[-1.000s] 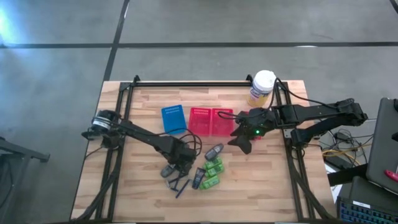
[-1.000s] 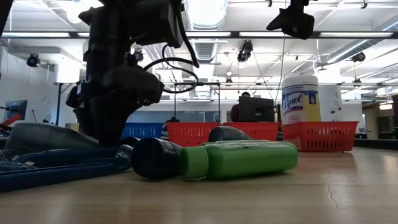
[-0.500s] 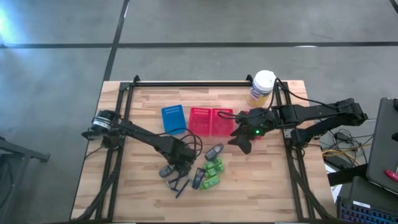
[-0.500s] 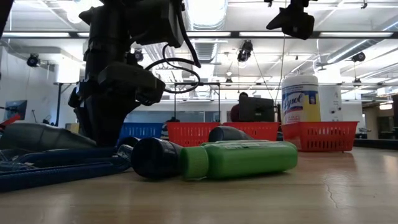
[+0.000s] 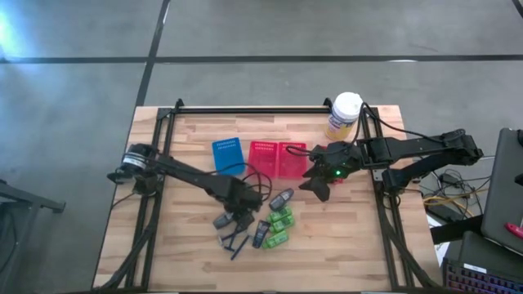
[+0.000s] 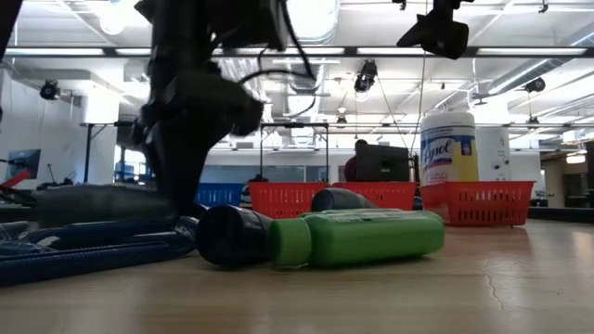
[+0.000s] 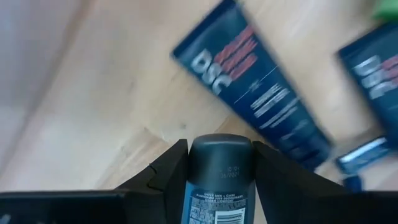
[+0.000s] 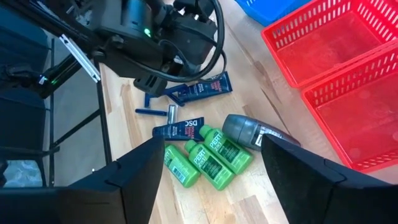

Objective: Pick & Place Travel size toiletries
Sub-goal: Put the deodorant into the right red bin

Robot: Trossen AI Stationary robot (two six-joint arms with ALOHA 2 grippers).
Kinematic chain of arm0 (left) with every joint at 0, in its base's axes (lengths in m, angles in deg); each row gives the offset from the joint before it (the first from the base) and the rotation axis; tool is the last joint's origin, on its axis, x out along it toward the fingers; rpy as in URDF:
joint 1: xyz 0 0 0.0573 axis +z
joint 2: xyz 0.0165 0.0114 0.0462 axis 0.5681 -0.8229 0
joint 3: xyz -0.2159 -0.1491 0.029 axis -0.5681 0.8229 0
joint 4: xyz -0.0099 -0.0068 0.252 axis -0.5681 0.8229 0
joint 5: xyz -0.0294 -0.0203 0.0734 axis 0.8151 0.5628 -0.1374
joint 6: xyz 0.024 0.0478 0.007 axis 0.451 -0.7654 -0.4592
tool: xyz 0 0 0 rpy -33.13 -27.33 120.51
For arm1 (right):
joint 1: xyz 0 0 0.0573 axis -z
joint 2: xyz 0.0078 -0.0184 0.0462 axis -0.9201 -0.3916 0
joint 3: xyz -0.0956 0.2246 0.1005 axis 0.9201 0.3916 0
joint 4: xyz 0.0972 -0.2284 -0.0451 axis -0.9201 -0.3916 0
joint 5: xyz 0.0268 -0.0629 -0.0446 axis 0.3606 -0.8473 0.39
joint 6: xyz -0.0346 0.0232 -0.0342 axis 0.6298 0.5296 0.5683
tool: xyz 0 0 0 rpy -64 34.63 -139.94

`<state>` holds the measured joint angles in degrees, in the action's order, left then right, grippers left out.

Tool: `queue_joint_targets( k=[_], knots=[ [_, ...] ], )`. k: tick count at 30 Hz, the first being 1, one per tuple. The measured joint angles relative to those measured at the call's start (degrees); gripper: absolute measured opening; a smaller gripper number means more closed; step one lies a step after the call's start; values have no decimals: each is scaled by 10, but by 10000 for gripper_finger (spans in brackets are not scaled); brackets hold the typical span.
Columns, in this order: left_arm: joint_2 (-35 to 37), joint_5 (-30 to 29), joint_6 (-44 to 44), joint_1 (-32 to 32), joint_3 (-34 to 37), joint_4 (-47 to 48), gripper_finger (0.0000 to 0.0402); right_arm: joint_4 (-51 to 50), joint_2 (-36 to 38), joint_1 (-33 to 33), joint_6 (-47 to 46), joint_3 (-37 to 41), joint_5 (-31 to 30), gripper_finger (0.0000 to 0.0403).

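Note:
My left gripper (image 5: 239, 214) is low over the heap of toiletries, shut on a dark grey tube (image 7: 220, 169), also seen in the low view as the grey tube (image 6: 102, 202). Around it lie dark blue tubes (image 7: 252, 93), thin blue sticks (image 5: 235, 243), green bottles (image 5: 280, 220) and another grey tube (image 5: 282, 198), all flat on the wood. My right gripper (image 5: 315, 186) hangs open above the table, right of the red baskets, with the heap off to its left and toward the front. My left gripper pinches the dark grey tube between its two fingers (image 7: 171, 171), just behind its rounded cap end (image 7: 221, 146), coming from above. The tube lies about level in the hold, close above the blue sticks; whether any part rests on them I cannot tell.
A blue mesh basket (image 5: 228, 156) and two red mesh baskets (image 5: 263, 158) (image 5: 292, 159) stand beyond the heap. A yellow canister with a white lid (image 5: 344, 115) stands at the far right. Black frame rails run along both table sides; bare wood lies near the front edge.
My left gripper has shifted a little toward the table's right and turned. The grey tube in it has moved along: earlier it sloped down onto the blue sticks, now it lies about level, its lower end raised.

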<state>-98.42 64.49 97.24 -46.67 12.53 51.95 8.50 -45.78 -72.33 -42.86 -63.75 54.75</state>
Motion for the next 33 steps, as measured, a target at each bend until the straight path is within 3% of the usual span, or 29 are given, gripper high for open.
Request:
queue_joint_targets(
  k=[8, 21, 33],
  knots=[
    [2, -54, -54, 10, -73, 52, 157, 0, 0, 0, -5, 0, 0, 266],
    [2, -54, -46, 12, -10, 50, 159, 0, 0, 0, 1, 0, 0, 238],
    [2, -54, -23, 15, -4, 93, 248, 0, 0, 0, 2, 4, -11, 273]
  ],
)
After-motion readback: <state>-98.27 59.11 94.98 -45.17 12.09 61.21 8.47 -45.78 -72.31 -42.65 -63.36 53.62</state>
